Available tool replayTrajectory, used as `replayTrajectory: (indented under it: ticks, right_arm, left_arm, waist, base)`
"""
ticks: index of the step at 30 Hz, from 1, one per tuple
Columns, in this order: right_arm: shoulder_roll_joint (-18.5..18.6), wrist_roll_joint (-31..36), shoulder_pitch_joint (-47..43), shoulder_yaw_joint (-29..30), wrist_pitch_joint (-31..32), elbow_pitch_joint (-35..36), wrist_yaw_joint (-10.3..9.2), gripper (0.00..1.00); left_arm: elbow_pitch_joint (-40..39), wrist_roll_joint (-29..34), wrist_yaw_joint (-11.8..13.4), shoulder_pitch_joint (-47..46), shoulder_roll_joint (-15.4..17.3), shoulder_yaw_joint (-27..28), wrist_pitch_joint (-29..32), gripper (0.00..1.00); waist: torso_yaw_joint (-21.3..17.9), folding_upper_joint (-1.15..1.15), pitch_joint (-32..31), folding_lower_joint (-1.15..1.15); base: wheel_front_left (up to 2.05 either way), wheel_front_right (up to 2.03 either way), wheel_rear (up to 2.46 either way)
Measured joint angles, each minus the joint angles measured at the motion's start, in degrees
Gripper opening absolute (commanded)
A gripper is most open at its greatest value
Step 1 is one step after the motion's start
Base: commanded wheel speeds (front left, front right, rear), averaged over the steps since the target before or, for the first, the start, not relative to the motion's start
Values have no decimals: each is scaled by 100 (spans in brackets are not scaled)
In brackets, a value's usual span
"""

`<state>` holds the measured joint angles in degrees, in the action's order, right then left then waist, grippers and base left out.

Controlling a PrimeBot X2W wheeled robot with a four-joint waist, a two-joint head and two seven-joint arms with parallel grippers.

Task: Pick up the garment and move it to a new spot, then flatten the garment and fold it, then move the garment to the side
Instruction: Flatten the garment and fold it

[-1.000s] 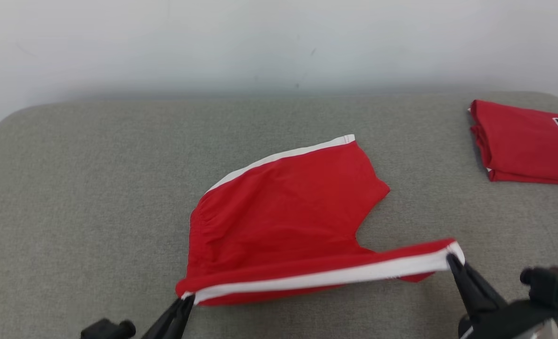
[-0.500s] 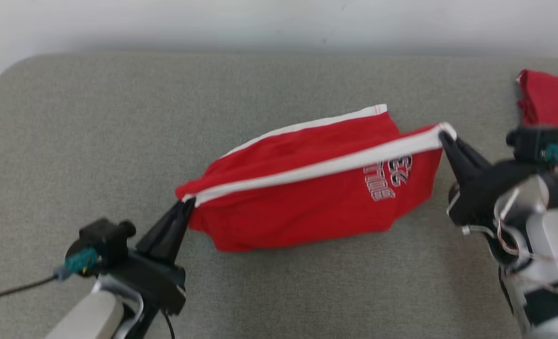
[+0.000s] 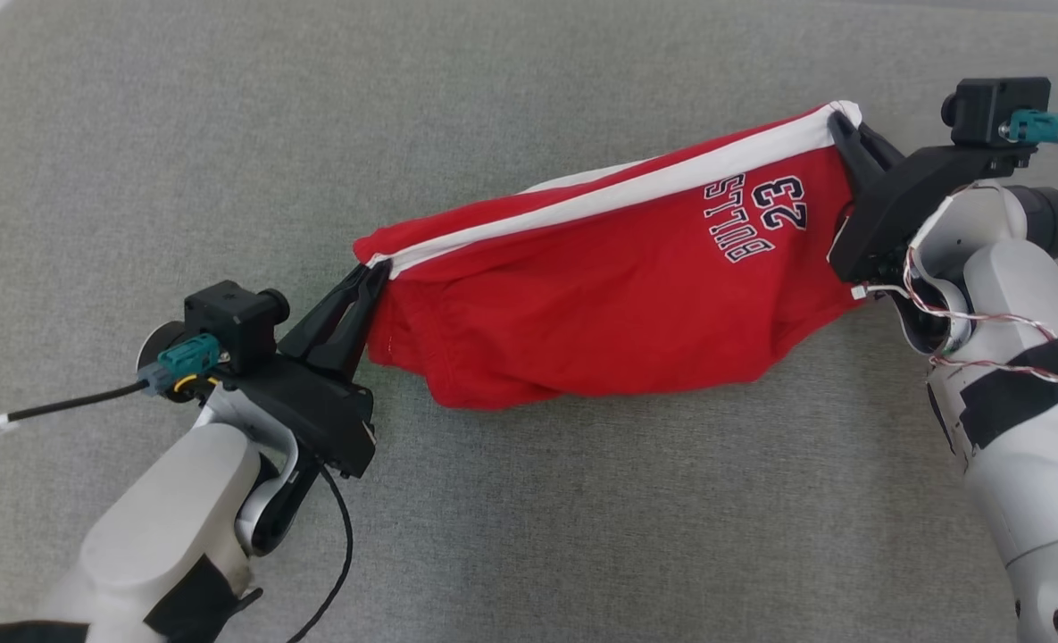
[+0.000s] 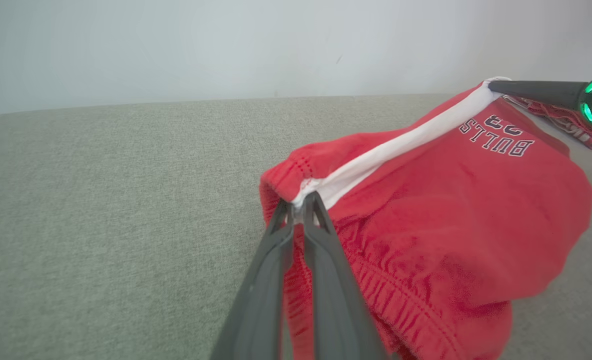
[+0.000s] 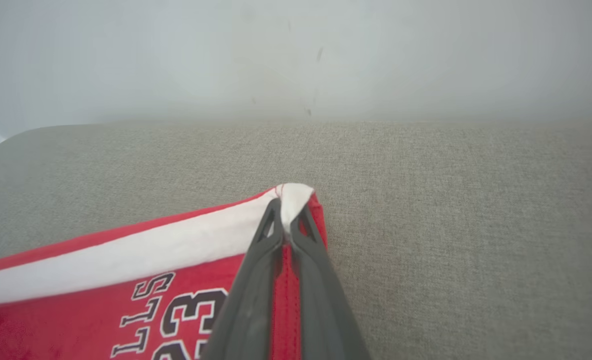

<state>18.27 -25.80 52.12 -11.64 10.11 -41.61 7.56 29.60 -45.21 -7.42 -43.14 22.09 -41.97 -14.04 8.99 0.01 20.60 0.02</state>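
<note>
The garment (image 3: 618,295) is bright red with a white side stripe and black white-outlined lettering, stretched between both grippers and sagging toward the grey cushion (image 3: 529,536). My left gripper (image 3: 377,268) is shut on its left end, at the gathered waistband by the stripe. In the left wrist view that gripper (image 4: 298,202) pinches the white stripe of the garment (image 4: 450,210). My right gripper (image 3: 837,121) is shut on the far right corner, held higher. The right wrist view has the right gripper (image 5: 287,210) clamped on the garment's (image 5: 126,285) white corner.
The grey fabric surface (image 5: 450,225) spreads wide on all sides of the garment. A pale wall (image 4: 226,45) rises behind its far edge. A black cable (image 3: 73,402) trails left from my left wrist.
Both grippers carried the garment's striped edge away from me and over the rest, turning the lettered side up. The head camera tilted down, so the wall and the second red piece left the picture.
</note>
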Motion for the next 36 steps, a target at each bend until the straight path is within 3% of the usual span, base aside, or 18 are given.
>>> replayTrajectory:
  ticks: [7,8,9,10,11,15,22,27,36]
  right_arm:
    - [-68,-2,431,-245,-367,-834,0,0]
    - [-81,-26,450,-288,-428,-895,0,20]
    - [-87,-55,462,-322,-497,-951,0,76]
    - [-85,-99,470,-372,-558,-999,0,100]
    - [-80,-149,475,-423,-606,-1049,0,100]
    - [-12,-353,445,-611,-902,-1111,-1,100]
    - [222,-753,-150,-996,-1263,-1048,-1,100]
    - [363,-1057,-615,-1121,-1379,-1084,-1,100]
    - [390,-1337,-940,-1133,-1546,-1466,-1,100]
  left_arm:
    - [279,-189,0,-308,-45,-431,-55,0]
    - [314,-220,0,-308,-42,-474,-60,0]
    - [343,-252,-1,-308,-33,-509,-73,16]
    - [385,-250,-10,-309,-15,-526,-78,76]
    - [432,-235,-11,-308,-8,-520,-83,100]
    - [223,77,13,-182,-15,-38,-88,100]
    - [-975,944,508,1029,-155,1400,-101,100]
    - [-1664,1513,771,1930,-320,2136,-100,100]
    - [-2476,2240,1023,3281,-813,2748,-101,100]
  waist:
    - [107,0,202,0]
    - [105,0,193,-1]
    - [99,0,178,-1]
    - [89,0,156,-1]
    - [76,0,129,-1]
    - [26,0,-17,-2]
    - [-15,-1,-408,-3]
    - [-13,-2,-736,-3]
    - [257,-2,-1090,-4]
  base:
    - [0,0,0]
    - [0,0,0]
    - [0,0,0]
    - [0,0,0]
    - [0,0,0]
    - [0,0,0]
    - [0,0,0]
    - [0,0,0]
    - [0,0,0]
